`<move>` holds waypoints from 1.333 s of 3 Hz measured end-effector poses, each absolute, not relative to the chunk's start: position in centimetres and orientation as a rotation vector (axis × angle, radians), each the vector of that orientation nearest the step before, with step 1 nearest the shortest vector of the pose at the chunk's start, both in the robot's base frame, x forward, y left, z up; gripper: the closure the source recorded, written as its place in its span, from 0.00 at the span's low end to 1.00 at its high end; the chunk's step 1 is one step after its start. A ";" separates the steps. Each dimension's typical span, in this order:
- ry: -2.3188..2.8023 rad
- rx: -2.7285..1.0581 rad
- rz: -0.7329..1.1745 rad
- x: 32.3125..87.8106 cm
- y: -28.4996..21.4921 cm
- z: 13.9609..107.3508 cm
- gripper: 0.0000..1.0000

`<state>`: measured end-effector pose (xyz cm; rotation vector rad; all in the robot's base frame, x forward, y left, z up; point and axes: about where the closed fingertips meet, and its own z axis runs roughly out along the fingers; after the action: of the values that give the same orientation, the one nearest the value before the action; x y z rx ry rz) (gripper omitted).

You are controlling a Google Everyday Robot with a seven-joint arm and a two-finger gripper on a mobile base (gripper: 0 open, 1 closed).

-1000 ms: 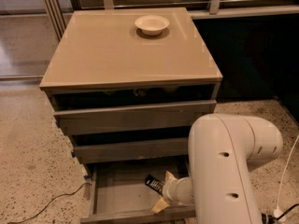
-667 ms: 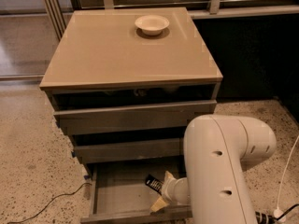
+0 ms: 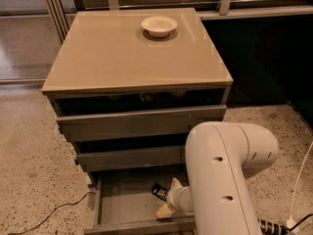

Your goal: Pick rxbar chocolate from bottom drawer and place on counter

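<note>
bar: the rxbar chocolate (image 3: 159,191) lies flat on the floor of the pulled-out bottom drawer (image 3: 122,204), toward the right side
pincer: the pincer (image 3: 169,198) is down in the drawer right at the bar and looks spread, not pinching anything yet
feel: I'd guess light, thin, a bit bendy, and the wrapper's probably slick
where to grab: across the narrow width near the middle, tips low so it can't skid away
drop spot: the bench (image 3: 132,58) has a bowl (image 3: 159,25) at the back, so I'd aim for the front
</note>
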<state>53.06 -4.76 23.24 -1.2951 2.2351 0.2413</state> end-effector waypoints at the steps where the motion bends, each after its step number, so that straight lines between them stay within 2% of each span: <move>1: 2.250 -1.254 0.221 53.7 -4.5 22.9 0.00; 4: 2.276 -1.184 0.204 55.0 -3.2 19.0 0.00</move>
<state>54.95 -3.19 19.05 -1.1841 2.2757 0.2036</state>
